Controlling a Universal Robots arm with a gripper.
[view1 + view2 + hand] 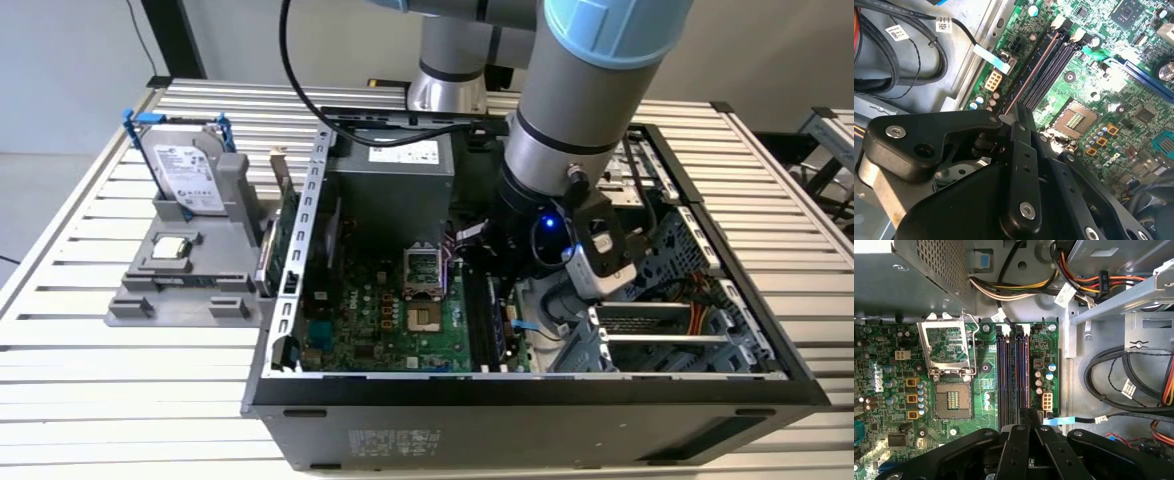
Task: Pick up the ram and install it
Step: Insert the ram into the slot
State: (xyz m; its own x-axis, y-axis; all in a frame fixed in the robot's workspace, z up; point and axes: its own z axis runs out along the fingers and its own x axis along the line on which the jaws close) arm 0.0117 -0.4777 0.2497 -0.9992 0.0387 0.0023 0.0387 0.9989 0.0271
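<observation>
Exterior view: arm (567, 150) reaches steeply down into the open computer case (534, 390) on the slatted bench (80, 350), wrist over the motherboard (387, 320) near the memory slots. A hard drive (184, 175) stands upright in a grey holder (187, 280) on the exterior view's left of the case, well apart. Both wrist views: pincer (1029, 412) hangs directly above the memory slots (1013, 375), fingers drawn close together. The ram (1026, 80) appears as a thin edge running along 1 slot; whether the fingers grip it, cannot tell. First wrist view adds the empty processor socket (951, 400) beside the slots.
</observation>
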